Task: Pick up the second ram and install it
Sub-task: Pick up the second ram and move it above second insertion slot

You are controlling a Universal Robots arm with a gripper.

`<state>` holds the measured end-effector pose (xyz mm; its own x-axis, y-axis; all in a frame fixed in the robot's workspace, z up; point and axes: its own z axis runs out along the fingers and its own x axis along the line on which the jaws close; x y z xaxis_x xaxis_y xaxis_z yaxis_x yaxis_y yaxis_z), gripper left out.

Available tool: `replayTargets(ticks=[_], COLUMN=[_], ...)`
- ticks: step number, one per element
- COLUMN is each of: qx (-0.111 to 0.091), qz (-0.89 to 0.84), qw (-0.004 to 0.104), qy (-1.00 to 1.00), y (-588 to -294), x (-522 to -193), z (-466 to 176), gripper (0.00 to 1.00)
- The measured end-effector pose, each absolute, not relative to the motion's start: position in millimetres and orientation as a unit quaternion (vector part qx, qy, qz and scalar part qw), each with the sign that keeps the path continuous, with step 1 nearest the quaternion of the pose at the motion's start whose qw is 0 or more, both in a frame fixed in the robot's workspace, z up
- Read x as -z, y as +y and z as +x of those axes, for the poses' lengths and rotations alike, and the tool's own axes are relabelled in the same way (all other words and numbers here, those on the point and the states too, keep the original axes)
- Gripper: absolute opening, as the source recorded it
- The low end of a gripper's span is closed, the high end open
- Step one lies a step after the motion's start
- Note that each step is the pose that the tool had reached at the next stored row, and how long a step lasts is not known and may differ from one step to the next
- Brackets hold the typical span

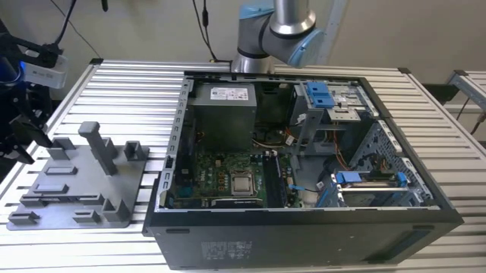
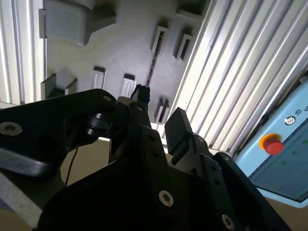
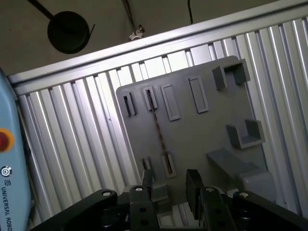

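Observation:
The second ram (image 3: 157, 126) stands on its long edge in the slots of the grey tray (image 3: 202, 130), so I see it as a thin dark strip. It appears again as the second ram (image 2: 152, 63) on the tray (image 2: 120, 43). My gripper (image 3: 169, 185) hangs above the tray, open, with one end of the stick roughly in line with the gap between its dark fingers (image 3: 194, 185). In the second wrist view the gripper (image 2: 160, 111) holds nothing. The tray (image 1: 76, 187) lies at the exterior view's left.
An open computer case (image 1: 304, 165) with its motherboard (image 1: 227, 176) fills the middle of the ribbed metal table (image 1: 129, 91). Blue drive clips (image 1: 319, 94) sit inside. Grey blocks (image 1: 97, 145) rise from the tray. A pale blue pendant with a red button (image 2: 272, 144) lies beside the table.

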<state>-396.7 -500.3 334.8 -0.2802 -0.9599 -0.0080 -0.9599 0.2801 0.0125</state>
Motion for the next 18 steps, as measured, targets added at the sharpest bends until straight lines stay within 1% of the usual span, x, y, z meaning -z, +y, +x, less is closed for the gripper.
replayTargets(ticks=[18], qx=[0.007], qz=[0.6], qw=[0.001], qy=[-0.8], y=[-500], x=[-320], z=[-397], gripper=[0.42])
